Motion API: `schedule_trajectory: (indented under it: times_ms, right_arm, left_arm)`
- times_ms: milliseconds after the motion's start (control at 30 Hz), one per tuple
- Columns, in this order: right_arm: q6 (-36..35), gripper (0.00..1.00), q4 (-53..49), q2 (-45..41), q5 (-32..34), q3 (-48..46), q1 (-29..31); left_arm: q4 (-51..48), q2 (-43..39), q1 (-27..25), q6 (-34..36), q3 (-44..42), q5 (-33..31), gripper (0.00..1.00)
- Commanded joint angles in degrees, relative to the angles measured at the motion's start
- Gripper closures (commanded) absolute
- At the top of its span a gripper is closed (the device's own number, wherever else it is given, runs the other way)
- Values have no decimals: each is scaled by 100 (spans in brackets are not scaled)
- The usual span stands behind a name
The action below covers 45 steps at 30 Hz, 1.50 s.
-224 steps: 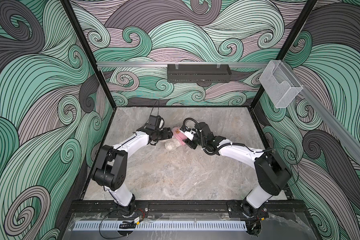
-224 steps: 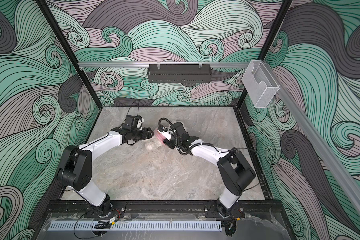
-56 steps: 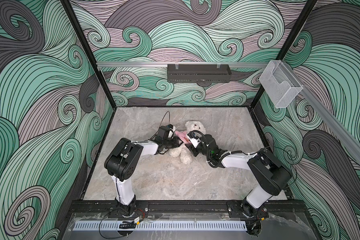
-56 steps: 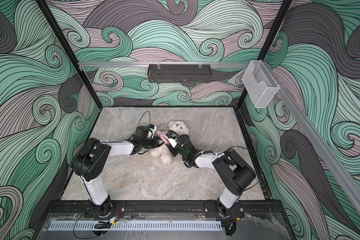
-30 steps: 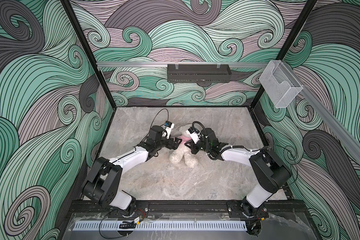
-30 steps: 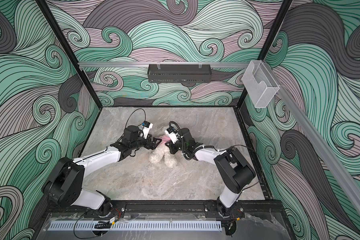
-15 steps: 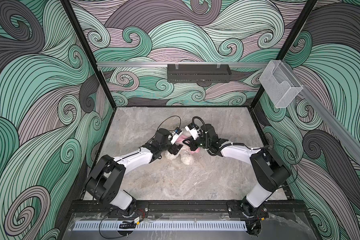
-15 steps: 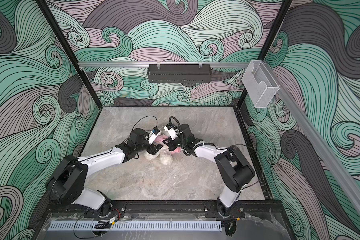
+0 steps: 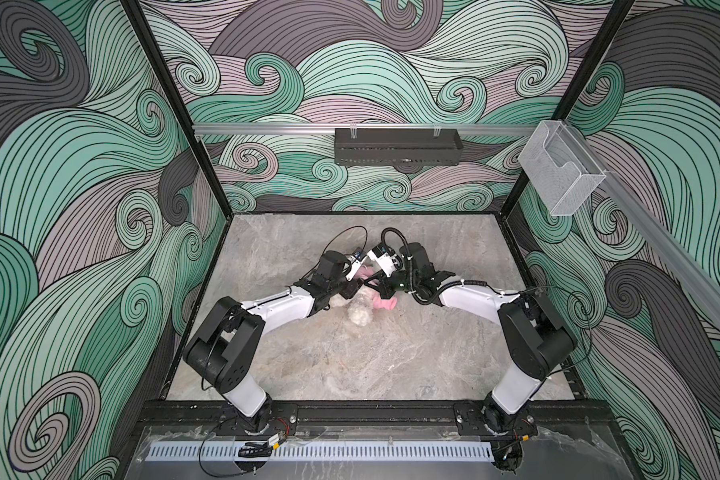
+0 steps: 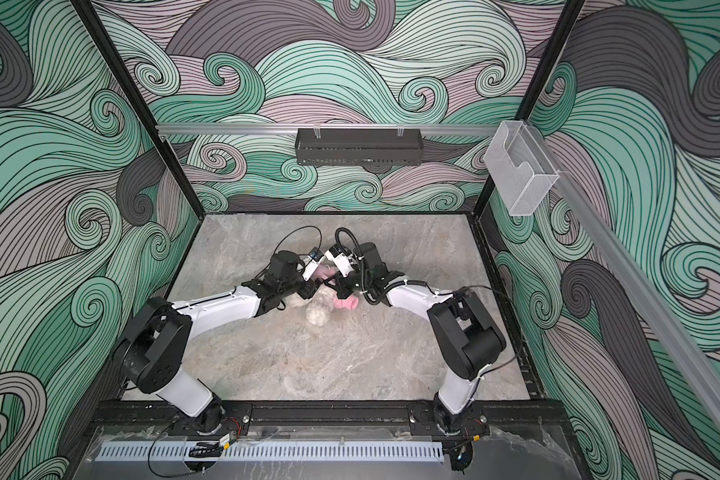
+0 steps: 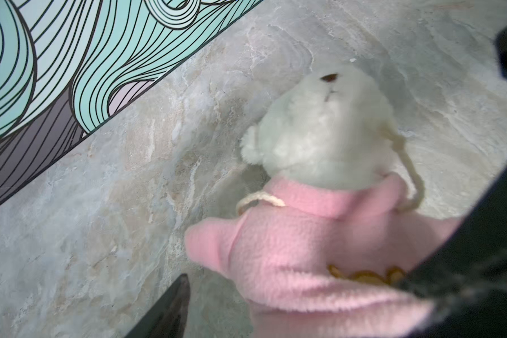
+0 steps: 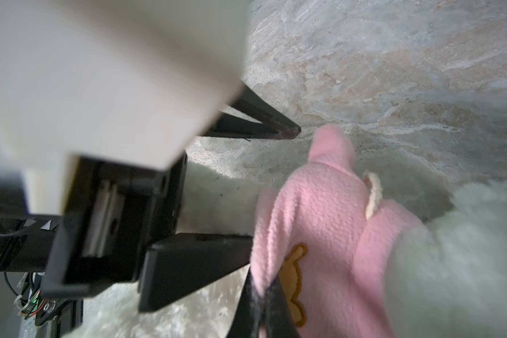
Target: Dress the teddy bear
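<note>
The white teddy bear lies mid-table between both arms. In the left wrist view its head pokes out of the pink shirt's collar. The shirt covers the upper body, and the orange print shows at its hem. My right gripper is shut on the shirt's hem. My left gripper stands open on the bear's other side, its jaws wide apart. One of its fingers touches the hem and the other hangs over the table.
The marble table is walled on three sides by patterned panels. A black tray hangs on the back rail. A silver wire-mesh holder is mounted on the right rail. Both arm bases stand at the front edge.
My left gripper has swung right, closer to the bear and shirt, and its jaws have narrowed. The right gripper has closed on the hem, and more pink shows over the bear.
</note>
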Motion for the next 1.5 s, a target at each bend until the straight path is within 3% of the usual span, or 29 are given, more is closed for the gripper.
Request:
schedule_trajectory:
  times_ms: [0,400,467,633,800,1067,1467]
  right_arm:
    - [-460,100,-293,53,-635,129,50]
    - [-541,100,368,153,-1080,-113,58]
    - [-518,100,457,198,-1081,-158,51]
    - [-633,100,657,162,-1035,-397,46]
    - [-926,100,757,14,-841,-825,56]
    - [-652,100,1498,-216,-651,-1598,56]
    - [-132,100,2631,-167,-325,-2455,170]
  left_arm:
    - [373,271,66,-531,303,-148,33]
    - [781,1258,528,-2557,736,1827,19]
    - [1013,1377,592,-3043,755,2151,19]
    - [1965,1726,813,-4561,737,2731,32]
    - [2468,2062,972,-5733,774,2717,42]
    - [1945,2027,972,-5974,683,1944,51]
    - [1457,1706,970,-6693,187,631,55]
